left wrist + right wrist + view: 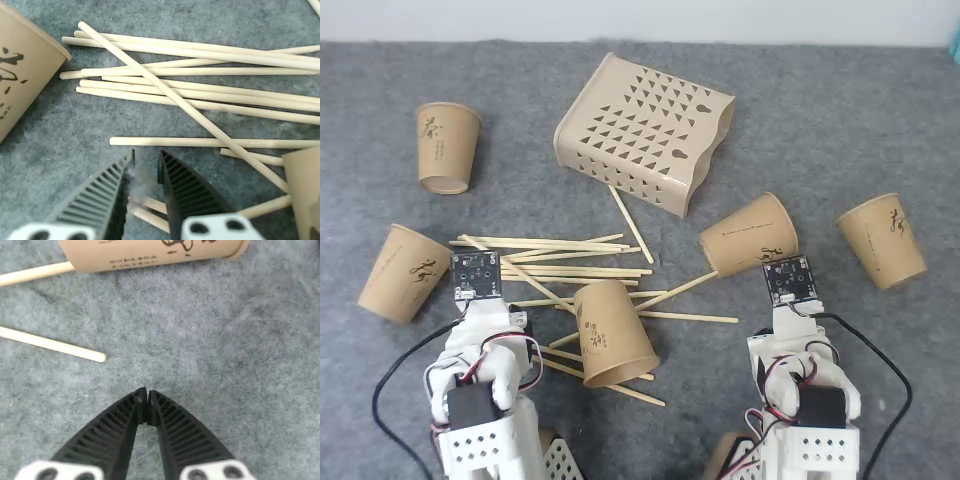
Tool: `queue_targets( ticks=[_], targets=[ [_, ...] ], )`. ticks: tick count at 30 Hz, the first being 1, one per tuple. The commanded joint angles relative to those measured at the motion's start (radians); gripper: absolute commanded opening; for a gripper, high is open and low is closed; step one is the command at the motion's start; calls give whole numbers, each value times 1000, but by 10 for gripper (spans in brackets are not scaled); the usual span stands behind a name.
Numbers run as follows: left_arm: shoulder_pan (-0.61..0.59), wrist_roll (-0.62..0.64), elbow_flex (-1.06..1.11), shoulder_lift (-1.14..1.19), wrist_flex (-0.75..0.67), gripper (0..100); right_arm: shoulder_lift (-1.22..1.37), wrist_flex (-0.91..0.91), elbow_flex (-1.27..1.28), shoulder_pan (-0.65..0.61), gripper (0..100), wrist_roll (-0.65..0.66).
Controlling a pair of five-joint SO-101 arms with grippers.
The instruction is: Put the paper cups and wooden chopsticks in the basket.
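Overhead, the basket point(645, 132) lies tipped over toward the far side of the grey surface point(840, 110), with a perforated wall facing up

Five paper cups, all on their sides and all outside the basket:
- far-left cup point(446, 147), well apart from the rest
- near-left cup point(404, 272), just beside the left arm point(485, 390)
- centre cup point(612, 332), lying on top of several sticks
- right-centre cup point(750, 235), just beyond the right arm point(800, 395)
- far-right cup point(881, 240)

Wooden chopsticks point(570, 270) lie in a loose, crossing heap on the surface between the near-left cup and the right-centre cup. One stray stick point(631, 224) runs from the heap up to the basket's near edge

Left end effector point(146, 159): a narrow gap between the tips, nothing held. It is low over the surface at the near edge of the heap. A single stick lies crosswise just beyond the tips, and stick ends show beneath the fingers

Right end effector point(147, 394): tips pressed together, empty, over bare surface. The right-centre cup lies beyond it and a stick end lies near, off to one side
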Motion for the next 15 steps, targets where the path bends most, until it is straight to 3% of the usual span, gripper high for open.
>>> queue_targets(
  ticks=[1, 15],
  targets=[
    [3, -3, -7, -15, 5, 76, -12, 4, 18, 7, 8, -11],
    [0, -6, -7, -15, 6, 77, -12, 4, 18, 12, 9, -8]
  ],
)
